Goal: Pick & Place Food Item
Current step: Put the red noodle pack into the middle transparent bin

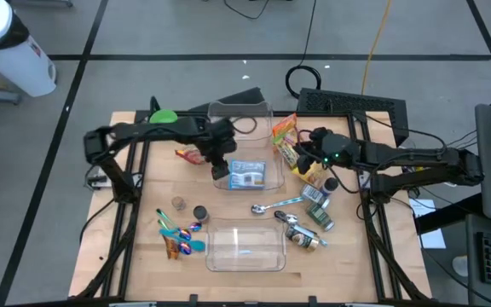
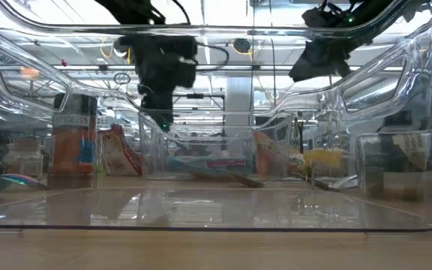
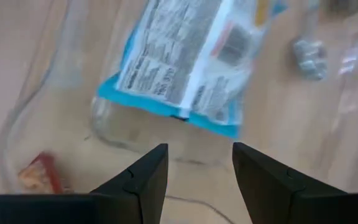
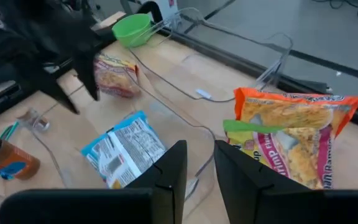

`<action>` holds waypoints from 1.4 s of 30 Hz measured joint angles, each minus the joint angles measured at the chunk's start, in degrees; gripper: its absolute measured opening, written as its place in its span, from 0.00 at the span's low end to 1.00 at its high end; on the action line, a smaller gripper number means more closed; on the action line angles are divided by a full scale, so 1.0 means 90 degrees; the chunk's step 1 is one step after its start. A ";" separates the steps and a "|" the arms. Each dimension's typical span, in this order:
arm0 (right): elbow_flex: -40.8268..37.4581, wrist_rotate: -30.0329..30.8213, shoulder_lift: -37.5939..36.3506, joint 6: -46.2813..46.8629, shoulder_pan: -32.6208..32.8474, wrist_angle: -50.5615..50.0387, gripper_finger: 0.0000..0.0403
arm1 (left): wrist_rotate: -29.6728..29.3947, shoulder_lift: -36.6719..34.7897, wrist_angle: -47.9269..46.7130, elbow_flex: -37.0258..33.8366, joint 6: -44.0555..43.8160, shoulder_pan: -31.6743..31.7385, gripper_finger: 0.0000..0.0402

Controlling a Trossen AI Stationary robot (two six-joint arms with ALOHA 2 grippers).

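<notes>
Your left gripper (image 3: 194,165) hovers, fingers released, just beside the blue-and-white foil food packet (image 1: 247,175); descend off-centre and that slick packet may skid away.

i see open board between the clear bin (image 1: 241,128) at the far edge and the empty clear tray (image 1: 245,247) near me, broken only by a metal spoon (image 1: 275,205) and two small jars (image 1: 188,207). the blue packet (image 1: 247,174) lies in the bin's near end under the left gripper (image 1: 220,170). right of the bin, the orange noodle bag (image 1: 285,132), the right gripper (image 1: 303,158) and cans (image 1: 317,205) crowd the lane.
</notes>
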 joint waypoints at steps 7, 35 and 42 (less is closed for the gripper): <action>0.0000 -0.0514 -0.0292 0.0336 0.0044 -0.0154 0.19 | -0.0105 0.0019 0.0035 0.0634 -0.1020 -0.0269 0.46; 0.0010 -0.1347 0.0156 0.0542 0.0479 0.0087 0.19 | -0.1396 0.1239 -0.0267 0.0777 -0.4961 -0.0741 0.46; 0.0010 -0.1337 0.0192 0.0499 0.0590 0.0336 0.19 | -0.1629 0.1297 -0.0290 0.0788 -0.4963 -0.0741 0.46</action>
